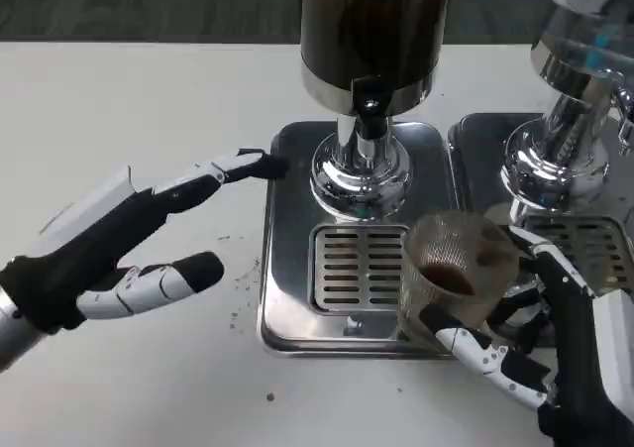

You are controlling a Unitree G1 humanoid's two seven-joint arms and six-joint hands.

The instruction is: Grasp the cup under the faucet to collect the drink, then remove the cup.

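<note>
Right hand [555, 353]: lower right of frame, nearest cam; fingers [480, 346] wrapped round the cup, gripping it from the right side.
Cup [458, 267]: clear ribbed plastic, w/ a bit of dark drink at the bottom; sits right of center, at the right edge of the drip tray, below-right of the faucet, not under it.
Left hand [94, 254]: left of frame, over the white surface [149, 100]; fingers apart & stretched toward the tray, holding nothing; top fingertip [260, 164] at the tray's upper-left corner, touching or not — can't tell.
Drip tray [287, 229]: shiny steel, center frame, slotted grate [355, 267] in its middle.
Dispenser [371, 31]: dark drink tank, top center, on a chrome pedestal [361, 174]; black faucet [370, 110] at its front, above the grate.
2nd dispenser [584, 80]: upper right, chrome, on its own tray, partly cut off.
Specks [243, 293]: dark crumbs on the surface just left of the tray.
</note>
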